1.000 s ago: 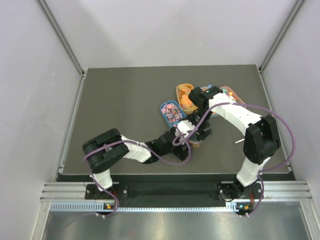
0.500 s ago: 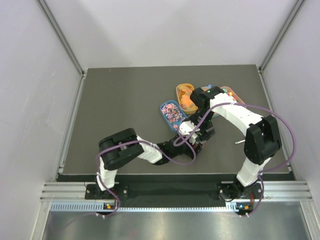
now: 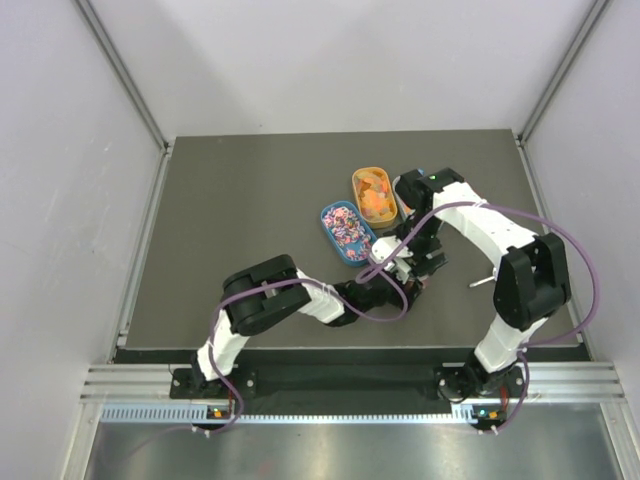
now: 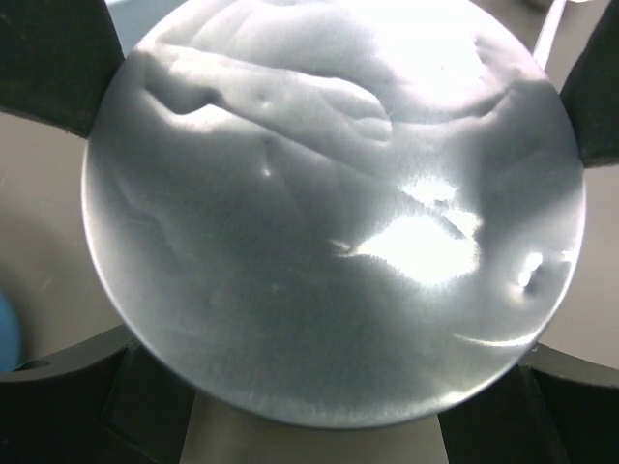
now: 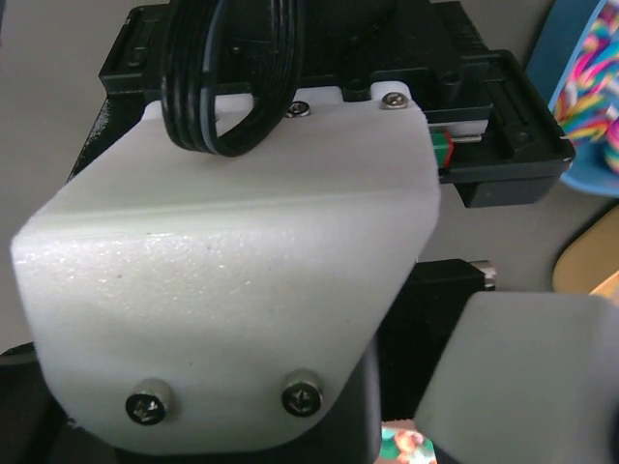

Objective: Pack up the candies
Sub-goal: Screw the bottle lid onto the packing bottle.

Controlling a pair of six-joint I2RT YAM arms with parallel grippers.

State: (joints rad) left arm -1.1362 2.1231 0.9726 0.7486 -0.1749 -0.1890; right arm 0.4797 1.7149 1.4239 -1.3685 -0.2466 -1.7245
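Spread wide, the left gripper (image 4: 327, 82) fills its own wrist view with a shiny silver round lid (image 4: 334, 213). Its dark fingers (image 4: 53, 58) stand at the lid's left and right edges and the rim meets both, but whether they press on it I cannot tell. From the right wrist, the white plastic link of the left arm (image 5: 222, 290) and its looped black cable (image 5: 232, 87) block most of the view. The candies (image 5: 583, 92), here striped multicoloured sprinkle bits, lie in a blue oval tray (image 5: 590, 179) at the upper right edge, with an orange oval tray (image 5: 592, 253) just below it. A few more coloured pieces peek out under the link at the bottom edge. From above, both arms meet over the dark grey table (image 3: 240, 200). The right gripper (image 3: 427, 258) sits just beside the left one, and it stands wide open. The blue oval tray lies near the grippers, beyond them and to their left. More candies, orange gummy pieces, fill the orange oval tray just beside it, farther back.
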